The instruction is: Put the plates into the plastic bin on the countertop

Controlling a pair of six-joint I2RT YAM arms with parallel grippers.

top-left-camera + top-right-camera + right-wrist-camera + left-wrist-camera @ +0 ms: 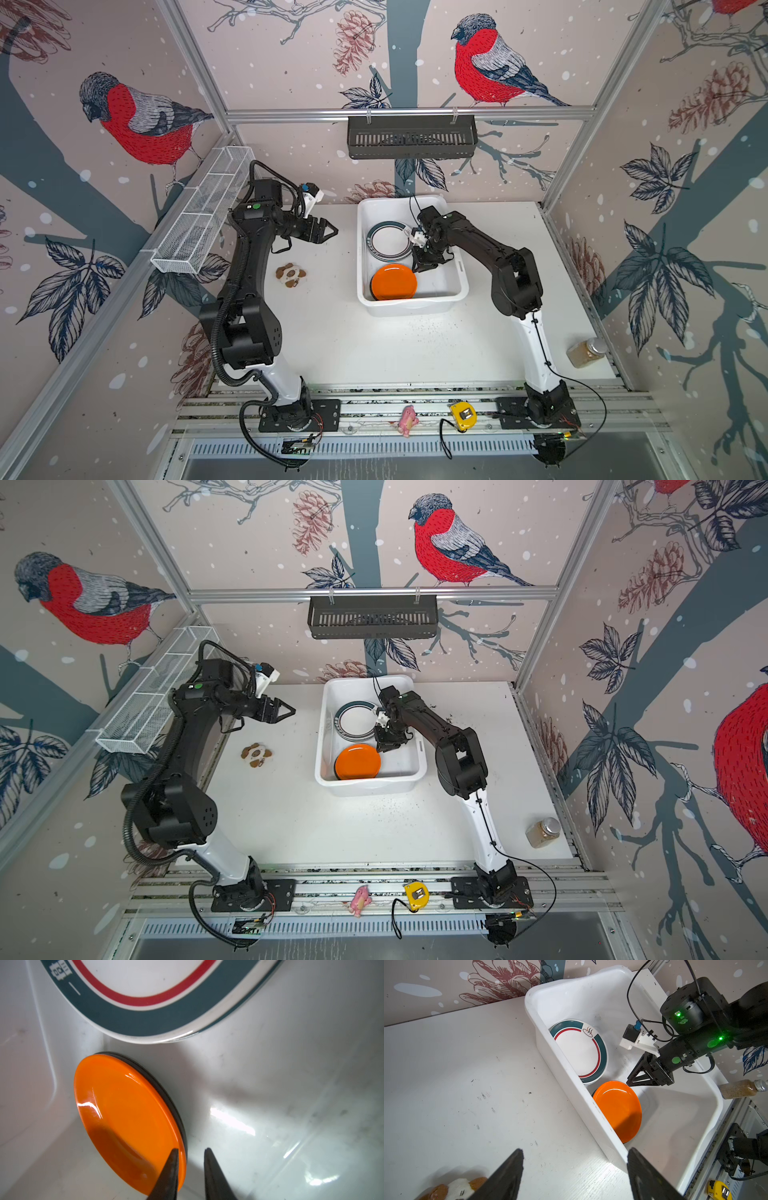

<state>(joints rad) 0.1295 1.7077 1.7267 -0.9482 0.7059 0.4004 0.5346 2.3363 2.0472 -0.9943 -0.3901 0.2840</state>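
Left gripper gaped empty; right gripper, barely parted, held nothing beside the orange plate, near-left corner of the plastic bin

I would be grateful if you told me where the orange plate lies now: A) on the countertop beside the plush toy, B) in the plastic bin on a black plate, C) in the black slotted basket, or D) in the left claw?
B: the orange plate sits inside the plastic bin, with the rim of a black plate showing beneath it.
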